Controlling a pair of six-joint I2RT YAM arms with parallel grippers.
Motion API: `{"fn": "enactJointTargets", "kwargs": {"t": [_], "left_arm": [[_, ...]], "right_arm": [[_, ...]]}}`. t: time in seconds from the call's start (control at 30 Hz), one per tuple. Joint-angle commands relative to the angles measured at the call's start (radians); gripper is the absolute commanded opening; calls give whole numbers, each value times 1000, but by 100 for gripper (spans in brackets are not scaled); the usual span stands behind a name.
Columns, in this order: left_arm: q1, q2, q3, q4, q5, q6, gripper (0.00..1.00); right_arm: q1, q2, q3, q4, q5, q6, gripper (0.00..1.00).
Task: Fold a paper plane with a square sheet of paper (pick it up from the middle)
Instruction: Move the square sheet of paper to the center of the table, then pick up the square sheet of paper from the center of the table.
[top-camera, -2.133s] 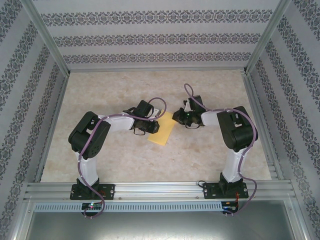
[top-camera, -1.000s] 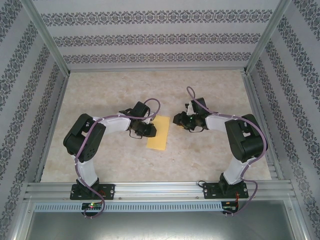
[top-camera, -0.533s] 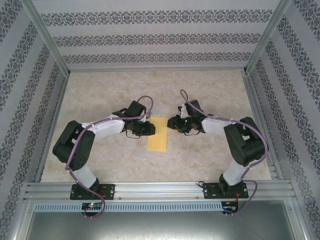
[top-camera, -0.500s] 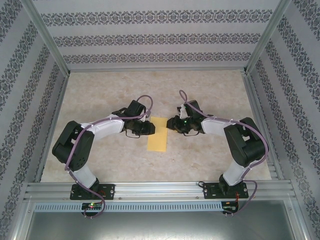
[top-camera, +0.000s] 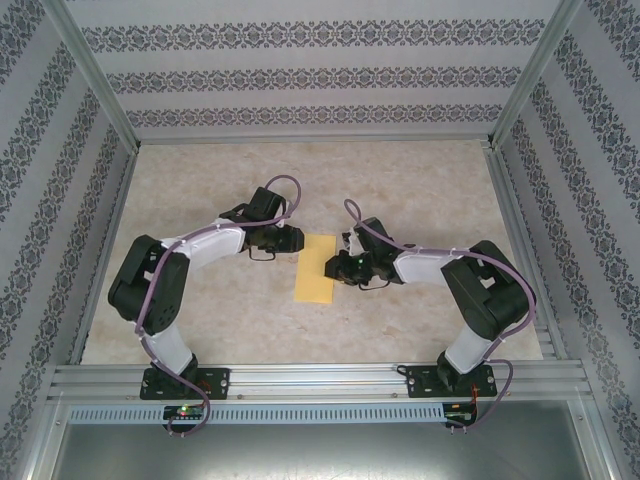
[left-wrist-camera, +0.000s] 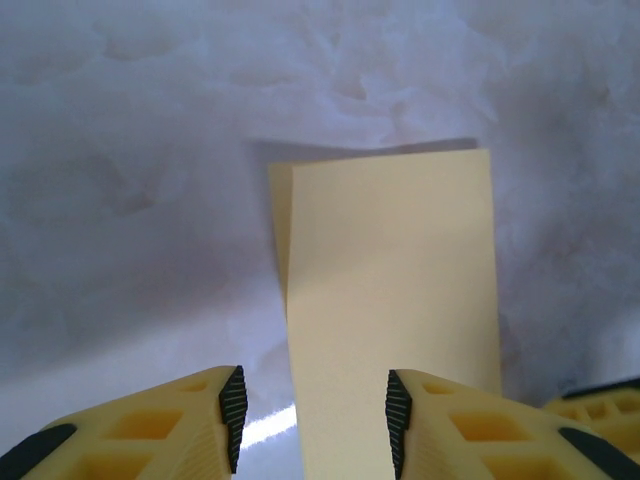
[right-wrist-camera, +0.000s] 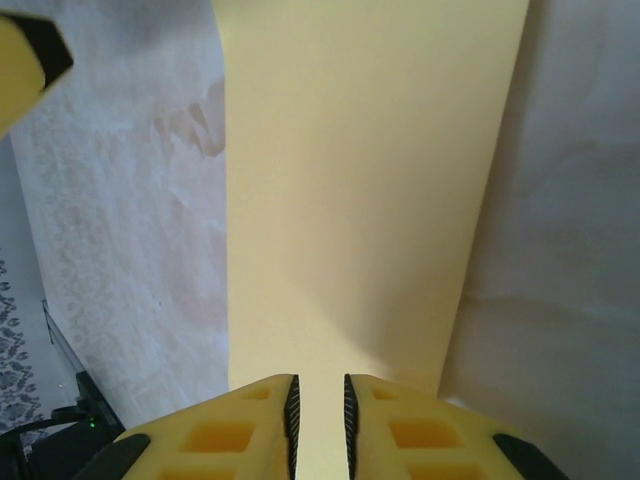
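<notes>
The mustard-yellow sheet of paper (top-camera: 317, 268) lies flat on the counter (top-camera: 430, 190), folded into a narrow rectangle between the two arms. The left claw (top-camera: 298, 240) hangs at the sheet's far left corner, released and holding nothing. In the left wrist view this claw (left-wrist-camera: 312, 418) straddles the left edge of the sheet (left-wrist-camera: 395, 300), one finger over paper and the other over bare counter. The right claw (top-camera: 336, 268) sits at the middle of the sheet's right edge. From its own wrist, the right claw (right-wrist-camera: 318, 410) has its jaws almost together, with only a slim slot between them, directly above the sheet (right-wrist-camera: 360, 200). I cannot tell whether they pinch any paper.

The main risks, as I judge them:

- **Crooked crease:** a thin strip of the lower layer peeks out along the sheet's left edge, so the fold is not square. Pressing it now would fix that offset into every later fold.
- **Fold pulled open:** the paper is thin and flat on the counter, so fingers may skate over it or catch only the top layer.
- **Sliding or buckling:** nothing appears to pin the sheet, so a sideways nudge from the right edge could push it toward the left claw or buckle it.
- **Crumpled edge:** clenching the left claw where it stands could crumple the sheet's left edge.
</notes>
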Motion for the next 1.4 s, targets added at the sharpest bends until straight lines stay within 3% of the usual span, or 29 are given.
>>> {"fn": "enactJointTargets", "kwargs": {"t": [0.0, 0.3, 0.77, 1.23, 1.37], "left_arm": [[21, 50, 39, 80, 22, 31, 45], [28, 138, 73, 126, 57, 31, 45], [29, 120, 30, 143, 82, 31, 45], [22, -117, -214, 176, 154, -119, 48], [12, -165, -260, 178, 168, -143, 49]], "right_arm": [[20, -35, -18, 18, 39, 23, 20], [40, -23, -22, 12, 69, 27, 17], [31, -53, -4, 12, 64, 24, 17], [30, -41, 30, -80, 61, -25, 17], [42, -72, 27, -138, 105, -66, 24]]}}
